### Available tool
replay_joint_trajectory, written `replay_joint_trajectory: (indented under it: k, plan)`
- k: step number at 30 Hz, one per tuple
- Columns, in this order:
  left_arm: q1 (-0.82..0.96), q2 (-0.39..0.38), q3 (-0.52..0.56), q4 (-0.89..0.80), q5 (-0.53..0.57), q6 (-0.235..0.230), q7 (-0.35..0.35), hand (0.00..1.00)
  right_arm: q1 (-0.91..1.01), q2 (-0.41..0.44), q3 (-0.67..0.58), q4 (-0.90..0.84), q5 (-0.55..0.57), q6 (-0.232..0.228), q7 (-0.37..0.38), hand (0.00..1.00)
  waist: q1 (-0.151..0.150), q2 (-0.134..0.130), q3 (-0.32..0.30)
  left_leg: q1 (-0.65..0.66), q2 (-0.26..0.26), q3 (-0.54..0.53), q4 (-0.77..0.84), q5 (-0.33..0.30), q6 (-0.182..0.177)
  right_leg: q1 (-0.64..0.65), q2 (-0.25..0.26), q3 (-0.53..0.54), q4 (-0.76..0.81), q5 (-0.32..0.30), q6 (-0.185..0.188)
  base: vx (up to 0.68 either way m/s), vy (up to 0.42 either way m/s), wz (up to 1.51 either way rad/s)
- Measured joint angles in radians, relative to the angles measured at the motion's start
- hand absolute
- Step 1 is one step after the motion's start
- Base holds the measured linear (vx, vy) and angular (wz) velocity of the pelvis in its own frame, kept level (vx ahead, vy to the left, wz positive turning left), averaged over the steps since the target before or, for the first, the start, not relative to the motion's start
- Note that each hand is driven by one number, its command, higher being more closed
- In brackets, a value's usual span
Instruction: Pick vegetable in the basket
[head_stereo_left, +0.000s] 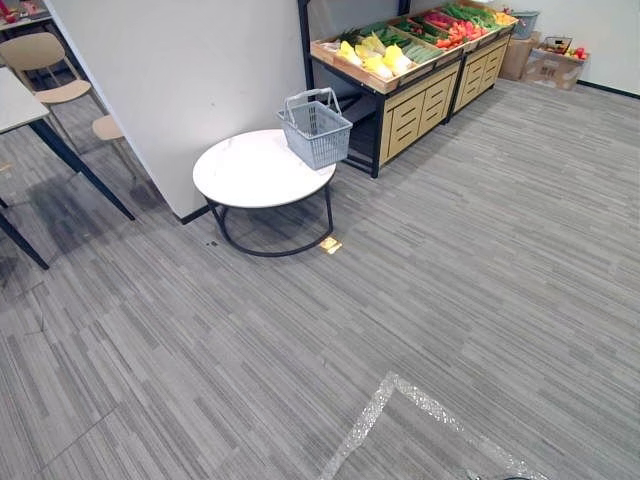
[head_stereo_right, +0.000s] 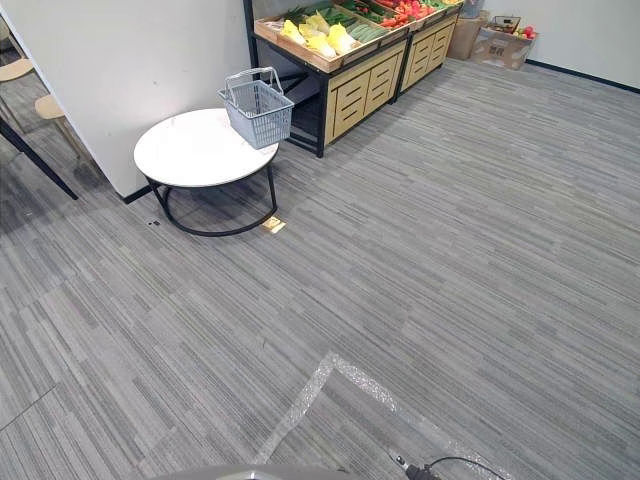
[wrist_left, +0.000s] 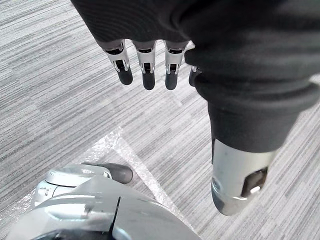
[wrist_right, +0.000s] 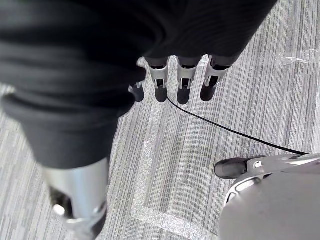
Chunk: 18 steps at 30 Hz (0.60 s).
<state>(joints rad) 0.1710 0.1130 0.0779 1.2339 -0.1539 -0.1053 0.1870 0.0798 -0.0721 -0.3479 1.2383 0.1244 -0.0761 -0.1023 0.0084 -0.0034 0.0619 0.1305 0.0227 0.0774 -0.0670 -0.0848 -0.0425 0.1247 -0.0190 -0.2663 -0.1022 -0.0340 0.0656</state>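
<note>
Left hand (wrist_left: 148, 70) and right hand (wrist_right: 183, 82) hang above carpet (head_stereo_left: 450, 300), fingers straight, slightly apart, empty; basket (head_stereo_left: 315, 130) upright, handles raised, on round table (head_stereo_left: 240, 172), upper centre.

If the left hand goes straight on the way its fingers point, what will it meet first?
Probably the grey floor: the left hand hangs open, pointing down at it, with nothing between.

Basket (head_stereo_left: 315, 130): you see pale grey-blue, an open grid mesh.
Vegetables (head_stereo_left: 375, 55): you see yellow, green and red.
Table (head_stereo_left: 240, 175): white top, black frame.
Floor (head_stereo_left: 480, 280): grey, finely streaked in stripes.
Tape (head_stereo_left: 372, 412): silvery outline.
</note>
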Motion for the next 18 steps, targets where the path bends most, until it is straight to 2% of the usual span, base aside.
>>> replay_joint_trajectory:
  k: [18]
  plan:
    - [-0.003, 0.001, 0.009, 0.001, 0.0, 0.006, -0.019, 0.0, 0.003, 0.008, -0.038, 0.001, 0.003, 0.002, 0.003, 0.0, 0.019, 0.0, -0.001, 0.012, 0.003, 0.024, 0.0, -0.001, -0.001, 0.002, 0.003, 0.021, 0.0, 0.001, 0.001, -0.02, 0.0, -0.04]
